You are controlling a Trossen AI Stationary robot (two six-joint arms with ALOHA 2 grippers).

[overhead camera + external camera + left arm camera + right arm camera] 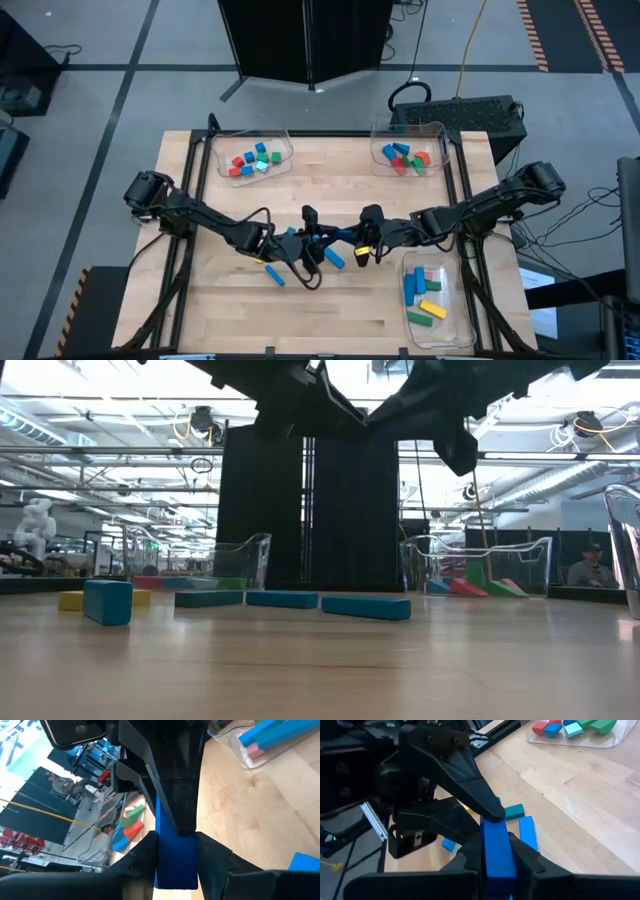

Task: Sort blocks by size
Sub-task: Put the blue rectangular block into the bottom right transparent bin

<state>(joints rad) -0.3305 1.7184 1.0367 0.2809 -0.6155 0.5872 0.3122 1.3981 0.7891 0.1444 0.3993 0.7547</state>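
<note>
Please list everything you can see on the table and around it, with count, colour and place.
clear trays: three, clear; two at far edge, one near right.
blocks in trays: many, mixed colours.
loose blocks: several, blue, teal, yellow; table centre.
blue bar: one, held above centre by the right gripper.
table: one, light wood.
black box: one, beyond far right corner.
left gripper: opening around the blue bar.
right gripper: shut on the same bar.
</note>
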